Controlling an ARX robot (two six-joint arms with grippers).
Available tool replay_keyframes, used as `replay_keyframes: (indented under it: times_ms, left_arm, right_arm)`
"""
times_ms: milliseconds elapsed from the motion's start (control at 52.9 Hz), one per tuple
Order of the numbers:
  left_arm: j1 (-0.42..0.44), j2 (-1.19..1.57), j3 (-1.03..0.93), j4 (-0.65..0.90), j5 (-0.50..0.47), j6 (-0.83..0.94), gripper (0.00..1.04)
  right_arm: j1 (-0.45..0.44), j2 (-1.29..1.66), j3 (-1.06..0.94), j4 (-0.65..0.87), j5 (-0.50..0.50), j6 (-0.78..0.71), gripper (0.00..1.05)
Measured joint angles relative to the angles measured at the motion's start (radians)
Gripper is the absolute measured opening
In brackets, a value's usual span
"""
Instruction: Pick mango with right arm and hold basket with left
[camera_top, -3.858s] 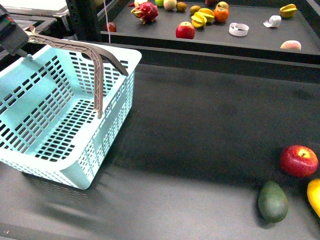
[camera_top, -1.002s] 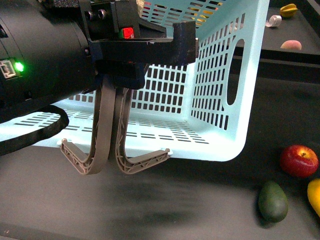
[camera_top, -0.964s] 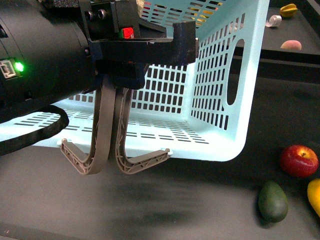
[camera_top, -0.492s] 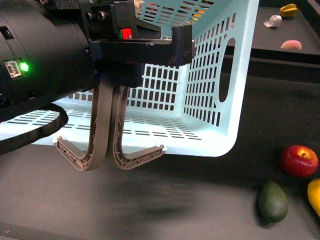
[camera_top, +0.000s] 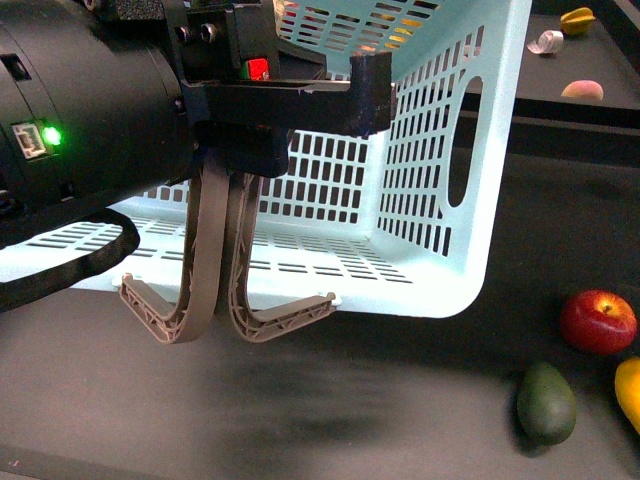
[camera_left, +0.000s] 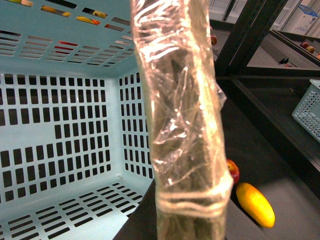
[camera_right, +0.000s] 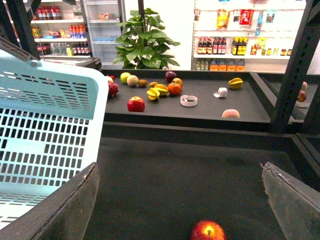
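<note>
Basket (camera_top: 430, 297) further right (mouth toward camera)

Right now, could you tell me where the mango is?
Front view, far right edge: the mango lies just right of the avocado, nearer than the red apple.

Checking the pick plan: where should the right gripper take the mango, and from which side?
Probably grip the mango across its narrow middle, coming from above; it lies flat and elongated, and the red apple sits close to one end.
</note>
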Motion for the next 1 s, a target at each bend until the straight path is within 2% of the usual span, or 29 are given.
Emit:
replay_keyframes:
  times_ms: [113,208,416,492,662,1002]
  left_arm:
    - [0.0,0.0,0.0,0.0,-0.001,0.0,0.08]
    - [0.0,0.0,0.0,0.0,-0.002,0.001,0.08]
    - [0.0,0.0,0.0,0.0,-0.001,0.001,0.08]
    - [0.0,0.0,0.0,0.0,-0.001,0.001,0.08]
    - [0.0,0.0,0.0,0.0,-0.001,0.001,0.08]
    - [0.0,0.0,0.0,0.0,-0.001,0.001,0.08]
  right_arm:
    - [-0.003,0.059,0.003,0.0,0.075,0.001,0.97]
    - [-0.066,0.224,-0.001,0.129,0.043,-0.004,0.97]
    - [-0.196,0.813,-0.001,0.635,-0.04,-0.081,0.97]
    - [-0.235,1.117,0.011,0.814,-0.083,-0.103,0.97]
    - [-0.272,1.483,0.075,0.956,-0.134,-0.137,0.97]
    - [-0.348,2.005,0.254,1.098,-0.134,-0.195,0.97]
